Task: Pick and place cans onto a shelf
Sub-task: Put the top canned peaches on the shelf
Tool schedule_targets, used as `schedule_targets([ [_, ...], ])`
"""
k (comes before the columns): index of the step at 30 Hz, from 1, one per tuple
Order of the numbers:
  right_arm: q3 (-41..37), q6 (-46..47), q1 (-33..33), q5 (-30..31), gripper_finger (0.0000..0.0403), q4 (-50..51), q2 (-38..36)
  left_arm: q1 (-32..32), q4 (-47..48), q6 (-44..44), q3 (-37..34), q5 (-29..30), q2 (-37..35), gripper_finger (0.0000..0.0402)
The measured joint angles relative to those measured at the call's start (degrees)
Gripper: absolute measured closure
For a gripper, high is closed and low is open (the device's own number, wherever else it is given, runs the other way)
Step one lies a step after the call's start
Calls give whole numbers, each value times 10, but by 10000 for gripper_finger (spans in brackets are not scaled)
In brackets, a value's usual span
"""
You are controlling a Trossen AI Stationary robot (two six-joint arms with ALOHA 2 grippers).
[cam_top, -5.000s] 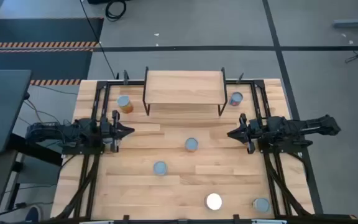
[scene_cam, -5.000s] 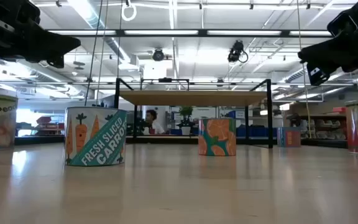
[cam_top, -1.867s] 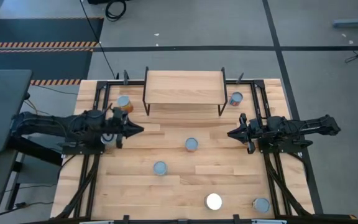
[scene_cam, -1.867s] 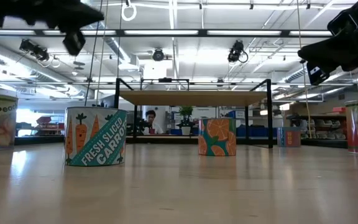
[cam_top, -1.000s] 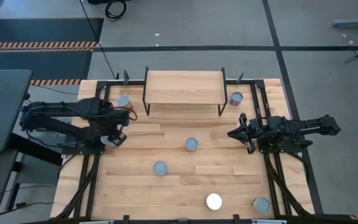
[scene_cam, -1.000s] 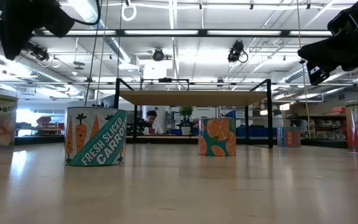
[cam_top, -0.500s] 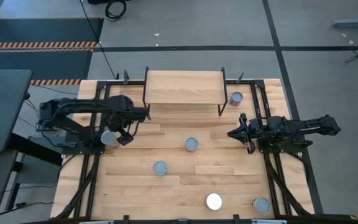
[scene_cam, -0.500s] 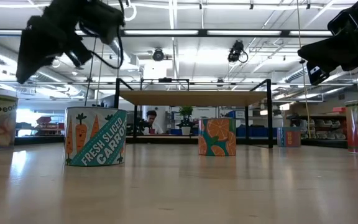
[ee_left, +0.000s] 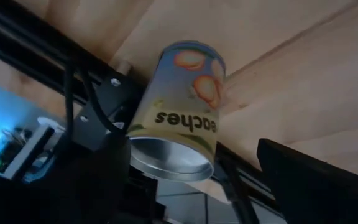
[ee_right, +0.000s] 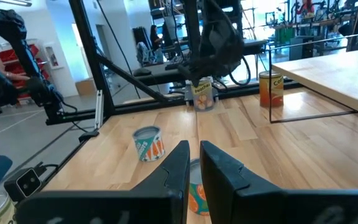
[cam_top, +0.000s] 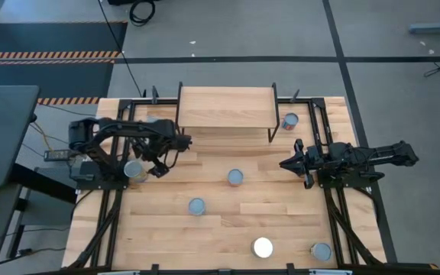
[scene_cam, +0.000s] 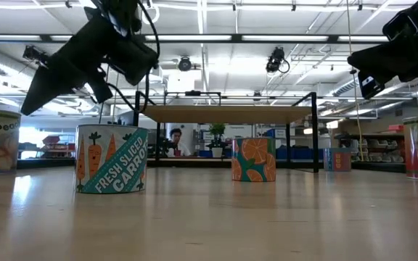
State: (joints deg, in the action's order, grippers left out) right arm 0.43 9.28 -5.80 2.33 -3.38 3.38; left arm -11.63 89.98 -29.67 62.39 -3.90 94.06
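Fingers of the left gripper (cam_top: 161, 169) point down toward the peach can (ee_left: 180, 112) at the left edge of the table (cam_top: 281, 221); in the left wrist view one dark finger (ee_left: 316, 180) stands beside the can and apart from it, so the grip looks wide and empty, though the other finger is not clearly seen. I judge the arm is bent over this way to line up on that can, whose top (cam_top: 134, 169) shows at centre left of the high view.

At centre right of that view the right gripper (cam_top: 284, 163) waits above the table, its fingers (ee_right: 173, 168) narrowly parted and holding nothing.

At top centre stands the shelf (cam_top: 226, 107), bare on top. One can (cam_top: 289, 121) sits just beside its right legs, and an orange-labelled can (ee_right: 270, 89) stands near its other end. Others lie well apart: one in the middle (cam_top: 235, 177), one lower left of centre (cam_top: 196, 206), a white-topped one (cam_top: 263, 247) at bottom centre and one (cam_top: 321, 251) at bottom right.

From the peach can, the black frame rail (ee_left: 55, 68) behind it crowds the approach, and the shelf's near legs (cam_top: 180, 131) stand between it and the board, so a lift over them looks necessary.
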Motion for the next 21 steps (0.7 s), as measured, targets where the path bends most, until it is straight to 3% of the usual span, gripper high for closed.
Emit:
schedule_targets([
  [7, 0, 0, 0, 0, 358, 0, 0, 73, -2, -76, -9, 37, -79, 45],
  [11, 0, 0, 0, 0, 358, -4, 0, 101, 0, -119, -79, 31, -162, 45],
  [15, 0, 0, 0, 0, 358, -8, 0, 112, -1, -158, -139, 25, -236, 45],
  [21, 0, 0, 0, 0, 358, -10, 0, 113, -17, -177, -142, 44, -288, 47],
])
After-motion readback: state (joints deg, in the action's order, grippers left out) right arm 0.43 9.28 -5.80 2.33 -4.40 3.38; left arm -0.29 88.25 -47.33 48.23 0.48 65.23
